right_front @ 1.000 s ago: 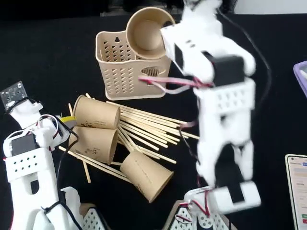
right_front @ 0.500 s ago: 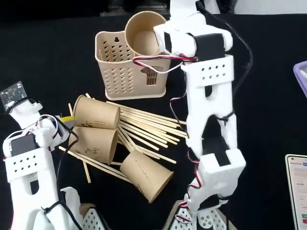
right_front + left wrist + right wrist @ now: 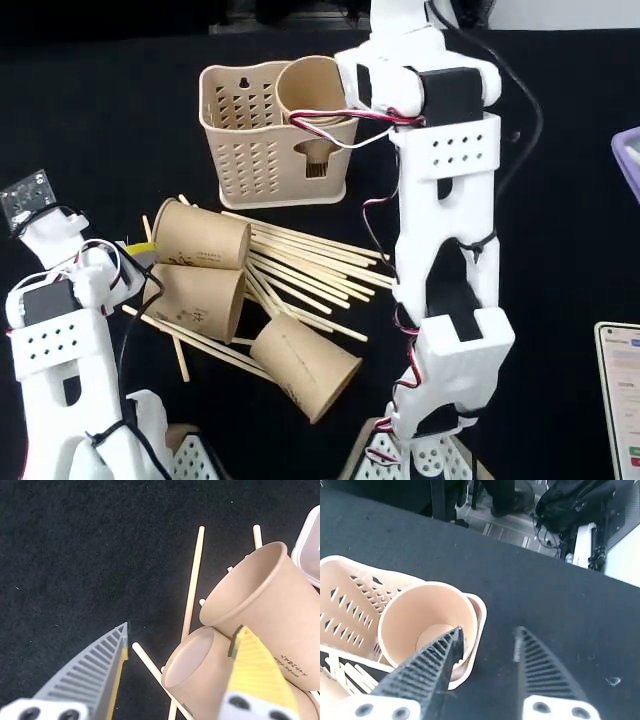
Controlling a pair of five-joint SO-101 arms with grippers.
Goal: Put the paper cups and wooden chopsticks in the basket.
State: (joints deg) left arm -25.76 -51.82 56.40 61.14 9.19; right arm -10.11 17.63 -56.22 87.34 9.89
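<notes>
A tan paper cup (image 3: 310,85) stands upright inside the beige slotted basket (image 3: 250,150), in its right end. My right gripper (image 3: 489,632) hovers open just over that corner; one finger (image 3: 432,667) overlaps the cup's (image 3: 422,625) rim and the other is over the black table. Three more cups (image 3: 200,233) (image 3: 200,300) (image 3: 305,365) lie on their sides among scattered wooden chopsticks (image 3: 310,265). My left gripper (image 3: 182,627) is open low over the table, with the mouth of one lying cup (image 3: 200,665) and a chopstick (image 3: 192,585) between its fingers.
The right arm (image 3: 445,170) stretches up the middle right of the table. A purple object (image 3: 628,150) and a screen (image 3: 620,400) sit at the right edge. Bags and furniture legs (image 3: 570,505) stand beyond the table's far edge.
The right arm has moved down a little over the basket and the cup, tilted above the rim before, now stands lower inside the basket. The left arm has not moved.
</notes>
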